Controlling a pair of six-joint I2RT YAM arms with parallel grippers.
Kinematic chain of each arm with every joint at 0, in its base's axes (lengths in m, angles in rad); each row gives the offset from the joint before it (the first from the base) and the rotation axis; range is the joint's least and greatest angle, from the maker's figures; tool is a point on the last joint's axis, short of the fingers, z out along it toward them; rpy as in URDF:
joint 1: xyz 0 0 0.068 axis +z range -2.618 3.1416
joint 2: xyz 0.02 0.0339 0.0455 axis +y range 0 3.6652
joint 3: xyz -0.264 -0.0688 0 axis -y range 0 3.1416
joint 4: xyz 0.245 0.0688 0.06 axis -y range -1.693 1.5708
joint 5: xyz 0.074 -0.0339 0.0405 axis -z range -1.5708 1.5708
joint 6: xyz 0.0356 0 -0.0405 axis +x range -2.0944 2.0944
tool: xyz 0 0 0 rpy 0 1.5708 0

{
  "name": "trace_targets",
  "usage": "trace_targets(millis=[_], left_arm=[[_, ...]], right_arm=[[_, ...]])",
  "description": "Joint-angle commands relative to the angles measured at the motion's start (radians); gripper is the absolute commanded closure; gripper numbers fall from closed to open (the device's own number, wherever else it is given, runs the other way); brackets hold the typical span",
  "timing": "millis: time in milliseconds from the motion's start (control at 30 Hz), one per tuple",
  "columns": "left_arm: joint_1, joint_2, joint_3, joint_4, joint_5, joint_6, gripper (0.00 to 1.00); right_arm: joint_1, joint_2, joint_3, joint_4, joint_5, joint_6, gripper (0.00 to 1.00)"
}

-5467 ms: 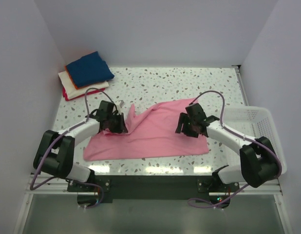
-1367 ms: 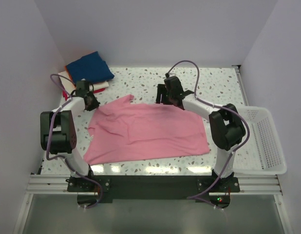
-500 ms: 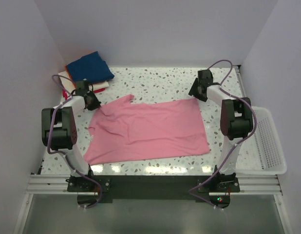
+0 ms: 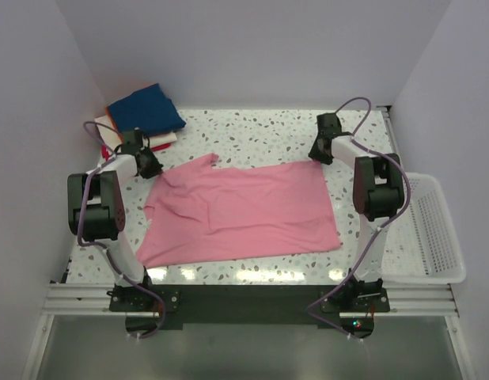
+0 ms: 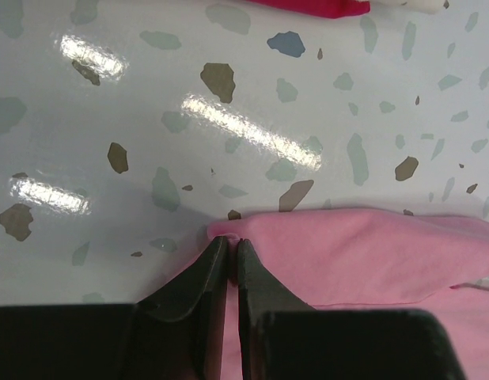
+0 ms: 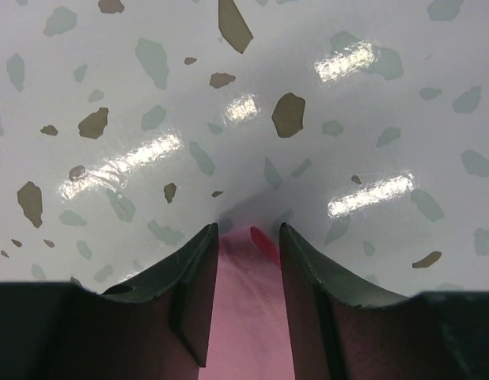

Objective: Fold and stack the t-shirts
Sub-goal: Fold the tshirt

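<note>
The pink t-shirt (image 4: pixel 244 210) lies spread flat on the speckled table. My left gripper (image 4: pixel 149 168) is at its far left corner; in the left wrist view the gripper (image 5: pixel 233 241) is shut on a pinched fold of the pink hem (image 5: pixel 371 245). My right gripper (image 4: pixel 317 155) is at the shirt's far right corner. In the right wrist view that gripper (image 6: pixel 248 231) is open, its fingers (image 6: pixel 205 261) straddling the pink corner (image 6: pixel 248 317) on the table. A stack of folded t-shirts (image 4: pixel 142 115), navy on top, sits at the back left.
A white mesh basket (image 4: pixel 434 229) stands at the table's right edge. The red bottom tee of the stack (image 5: pixel 308 5) shows just beyond the left gripper. White walls close in the back and both sides.
The right gripper has edged down onto the shirt's far right corner and its jaws have narrowed around it. The left gripper still holds its corner and the shirt has not shifted.
</note>
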Motion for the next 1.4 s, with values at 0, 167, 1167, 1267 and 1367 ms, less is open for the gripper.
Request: trace_targets(millis=[0,167,1167,1267,1367], left_arm=[[0.017,0.015,0.041,0.045,0.013,-0.005,0.86],[0.029,0.022,0.052,0.053,0.024,-0.008,0.86],[0.085,0.061,0.122,0.117,0.101,-0.024,0.51],[0.083,0.079,0.133,0.117,0.113,-0.022,0.54],[0.08,0.091,0.132,0.129,0.16,-0.022,0.57]], right_arm=[[0.001,0.011,0.029,-0.026,0.024,-0.001,0.62],[0.001,0.013,0.051,-0.045,0.028,0.001,0.86],[-0.08,0.008,0.058,-0.039,-0.088,0.041,1.0],[-0.08,0.008,0.06,-0.037,-0.089,0.039,1.0],[-0.08,0.009,0.06,-0.037,-0.091,0.041,1.0]])
